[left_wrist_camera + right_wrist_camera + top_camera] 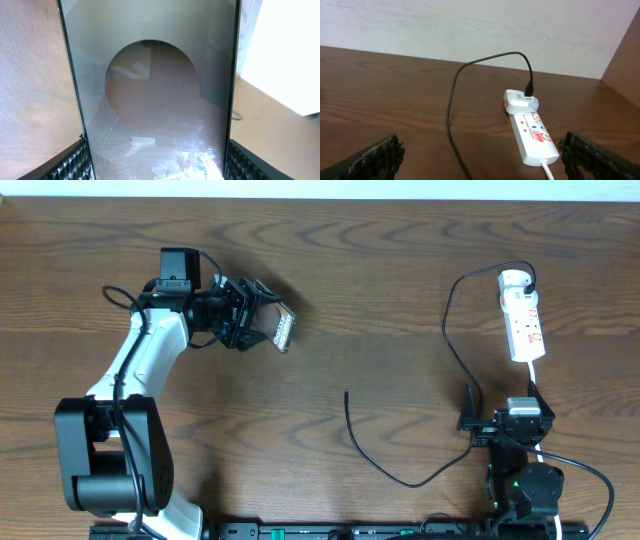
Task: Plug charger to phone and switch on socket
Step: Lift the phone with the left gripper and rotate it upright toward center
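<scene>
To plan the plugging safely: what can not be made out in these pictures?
Port of the phone: left wrist view, cut off by the frame edge; overhead, too small.
Switch of the socket: on or off, too small in overhead and right wrist views.
Tip of the charger: overhead, too small; outside both wrist views.

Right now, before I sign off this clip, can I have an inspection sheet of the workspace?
Surface: dark wooden table.
Job's things: phone in the left gripper; socket at far right; charger plugged in at the socket's far end, its free end loose mid-table.
Clutter: nothing seen.
Grippers: left gripper shut on the phone; right gripper open, empty, facing the socket.
Cables: white cord leaves the socket's near end.
Surroundings: pale wall beyond the table.
</scene>
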Robot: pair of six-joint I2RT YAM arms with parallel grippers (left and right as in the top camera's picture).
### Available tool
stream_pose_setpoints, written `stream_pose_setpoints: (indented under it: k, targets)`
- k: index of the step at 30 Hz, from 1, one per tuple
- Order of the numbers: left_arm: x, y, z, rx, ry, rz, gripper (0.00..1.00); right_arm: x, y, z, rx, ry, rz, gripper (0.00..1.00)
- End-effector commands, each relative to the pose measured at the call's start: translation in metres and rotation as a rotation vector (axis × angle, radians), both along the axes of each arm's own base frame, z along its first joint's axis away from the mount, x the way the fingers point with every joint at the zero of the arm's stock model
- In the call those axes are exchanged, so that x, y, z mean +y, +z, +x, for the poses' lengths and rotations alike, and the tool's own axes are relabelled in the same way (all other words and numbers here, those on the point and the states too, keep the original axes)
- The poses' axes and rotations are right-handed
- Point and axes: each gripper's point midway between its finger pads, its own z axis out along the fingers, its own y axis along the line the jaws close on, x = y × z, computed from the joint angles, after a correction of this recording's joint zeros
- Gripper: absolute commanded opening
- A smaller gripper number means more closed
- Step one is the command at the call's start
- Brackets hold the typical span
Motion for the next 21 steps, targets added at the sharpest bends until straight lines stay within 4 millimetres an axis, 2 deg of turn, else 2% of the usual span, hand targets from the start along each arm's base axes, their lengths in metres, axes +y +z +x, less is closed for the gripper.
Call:
stream_pose_setpoints:
  k: [1, 9, 16, 21]
  targets:
    - [-0.016, 0.039, -0.002, 0.181, 0.113, -0.218, 0.07, -0.003, 0.0, 0.0, -0.001, -0.015, 0.01, 0.99]
    - [-0.028, 0.056, -0.011, 0.402, 0.168, -0.389, 0.07, -0.003, 0.0, 0.0, -0.001, -0.015, 0.01, 0.99]
    - [-0.036, 0.075, -0.016, 0.476, 0.132, -0.501, 0.07, -0.003, 0.0, 0.0, -0.001, -0.015, 0.01, 0.99]
    - [-0.037, 0.076, -0.017, 0.522, 0.149, -0.52, 0.07, -0.003, 0.0, 0.0, -0.001, -0.015, 0.01, 0.99]
